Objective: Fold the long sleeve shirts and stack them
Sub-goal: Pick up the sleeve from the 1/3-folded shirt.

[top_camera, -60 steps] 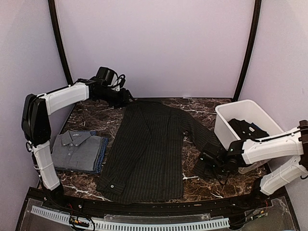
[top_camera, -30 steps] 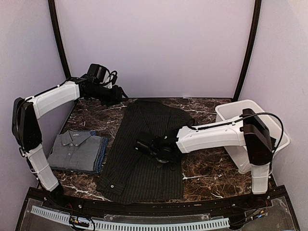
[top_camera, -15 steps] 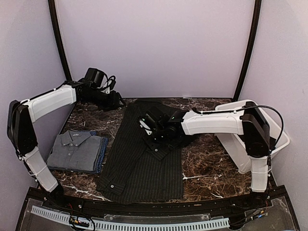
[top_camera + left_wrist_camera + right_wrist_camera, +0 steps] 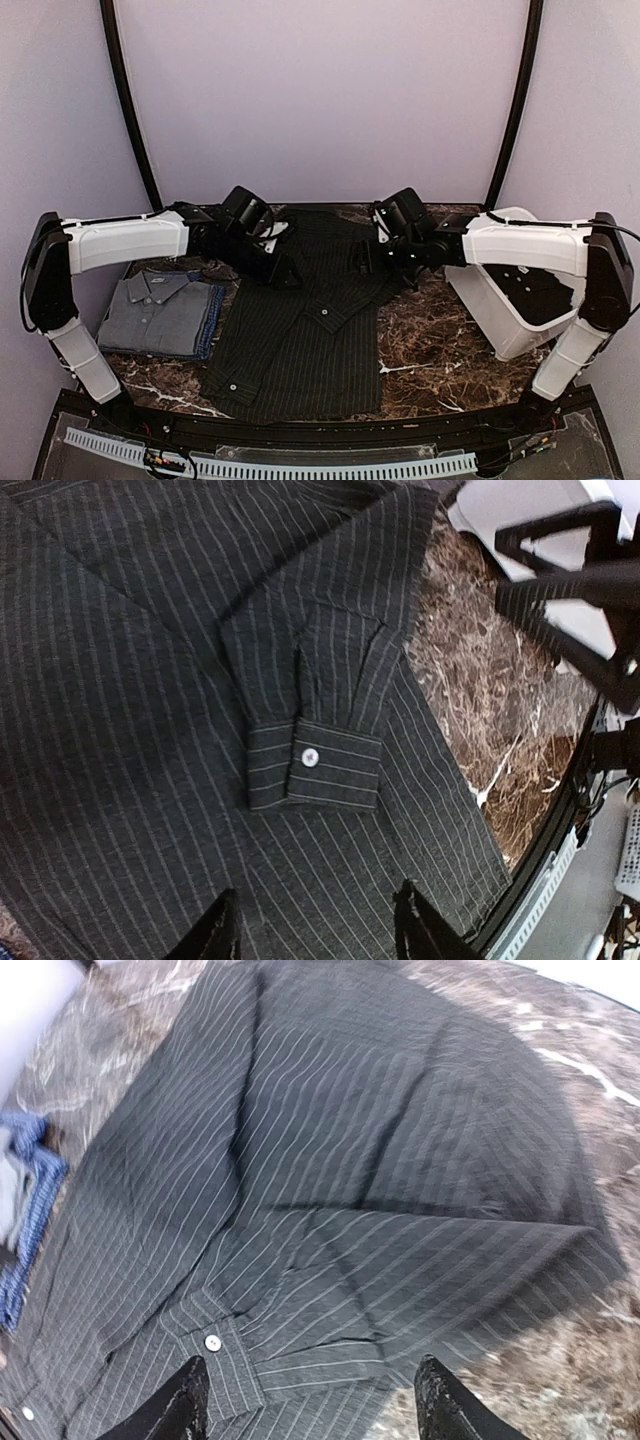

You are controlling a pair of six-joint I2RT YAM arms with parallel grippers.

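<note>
Watch the folded-in sleeve of the charcoal pinstriped button-up shirt (image 4: 300,340) spread flat mid-way across the dark marbled tabletop (image 4: 430,340). Its buttoned cuff (image 4: 315,765) lies loose on the body, so a low pass or a two-layer pinch by the left end effector (image 4: 315,910) or the right end effector (image 4: 312,1380), both hovering over the cloth with fingers apart and empty, would likely drag it open and skew the fold. You have four shirts by my count: this one, a folded plain grey shirt (image 4: 150,305) on a folded blue one (image 4: 212,322) at the left, and a dark one (image 4: 535,285) in the single white plastic tub (image 4: 485,290).
</note>
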